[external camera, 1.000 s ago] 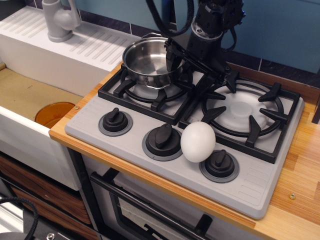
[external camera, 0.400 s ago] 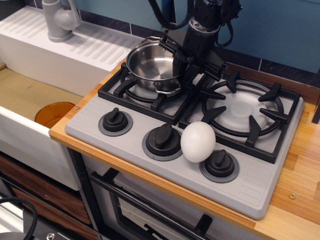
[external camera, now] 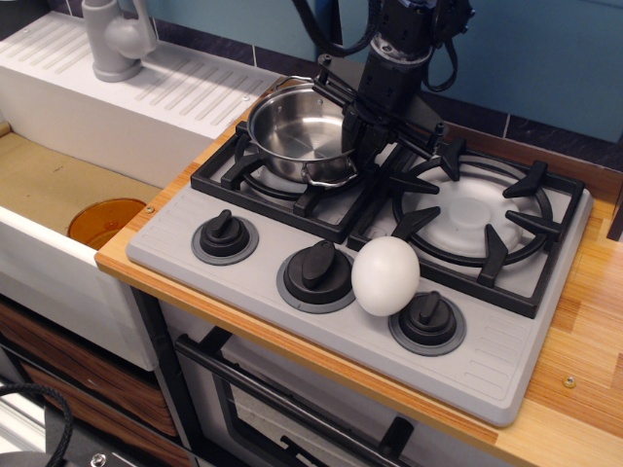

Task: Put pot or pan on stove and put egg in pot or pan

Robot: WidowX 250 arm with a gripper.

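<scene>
The shiny steel pot (external camera: 295, 129) is over the left burner of the grey stove (external camera: 506, 362), at the level of its black grate. My gripper (external camera: 353, 146) comes down from above and is shut on the pot's right rim, one finger inside and one outside. I cannot tell if the pot rests fully on the grate or hangs just above it. The white egg (external camera: 385, 276) stands on the stove's front panel, between the middle knob (external camera: 316, 266) and the right knob (external camera: 428, 317). The right burner (external camera: 471, 214) is bare.
A left knob (external camera: 225, 233) sits at the front of the stove. A sink basin with an orange plate (external camera: 103, 220) lies to the left, below counter level. A white drainboard and grey faucet (external camera: 115, 39) stand at the back left. The wooden counter (external camera: 594, 321) runs on to the right.
The gripper has turned more upright and shifted slightly, carrying the pot a little to the right and nearer over the left burner. The egg has not moved.
</scene>
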